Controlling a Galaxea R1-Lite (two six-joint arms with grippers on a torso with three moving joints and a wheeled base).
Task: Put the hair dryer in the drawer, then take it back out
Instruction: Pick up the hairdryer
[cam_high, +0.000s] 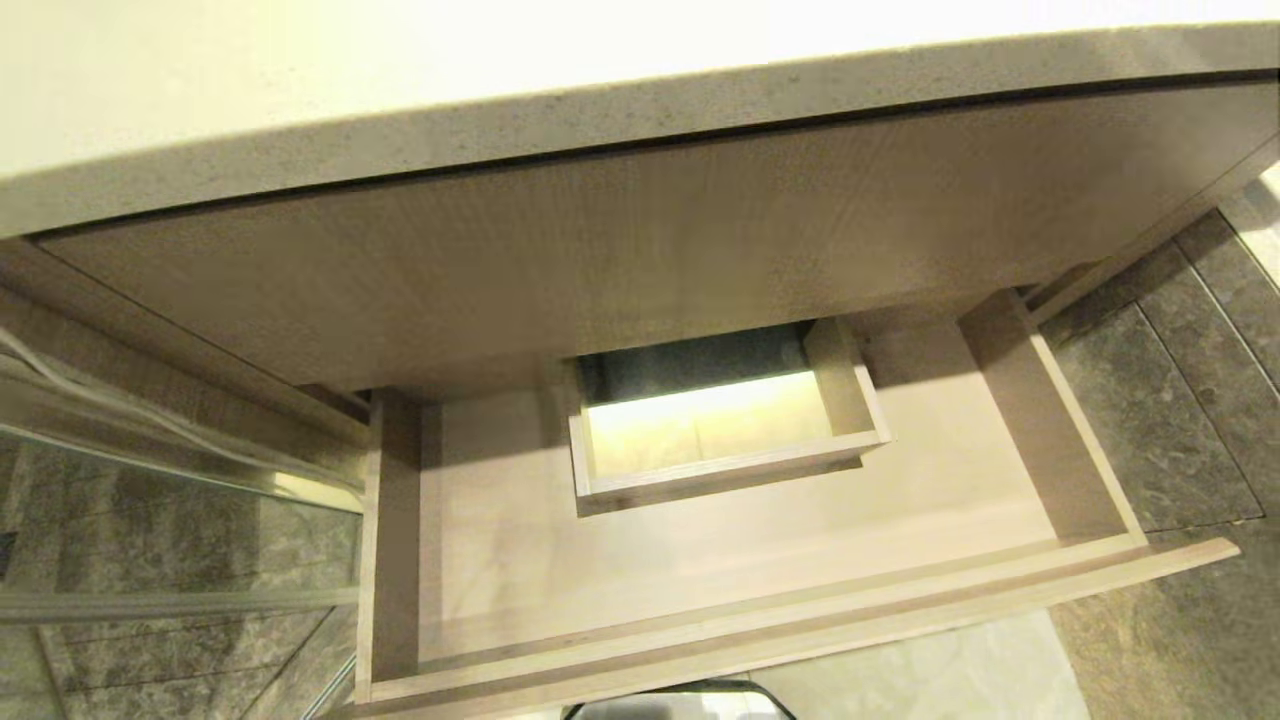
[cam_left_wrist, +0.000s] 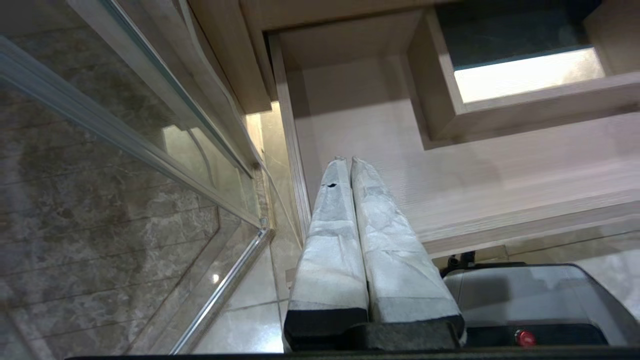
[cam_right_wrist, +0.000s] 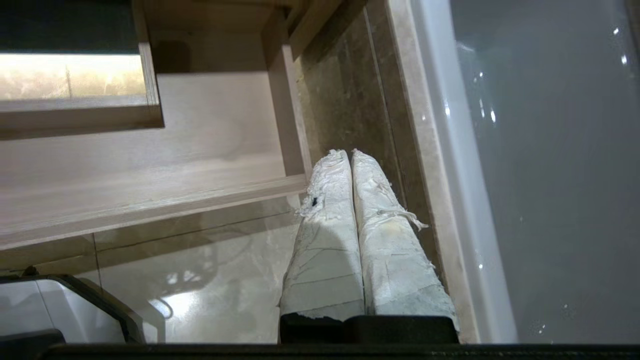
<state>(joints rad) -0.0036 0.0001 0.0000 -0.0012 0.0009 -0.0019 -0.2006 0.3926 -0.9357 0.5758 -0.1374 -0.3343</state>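
Both tools are empty and closed. The right gripper hangs with its taped fingers pressed together just outside the drawer's right front corner, over the floor tiles. The left gripper is likewise shut, hanging over the drawer's left front corner.

The drawer stands pulled out, its pale wood bottom bare apart from a small open-bottomed box at the back. The hair dryer is in none of the views, so I cannot tell where it is. Judging by that, the robot is between steps: the next move calls for finding the dryer and opening a gripper wide enough for its barrel.

Above is a speckled countertop; a glass panel stands to the left, a white tub to the right.
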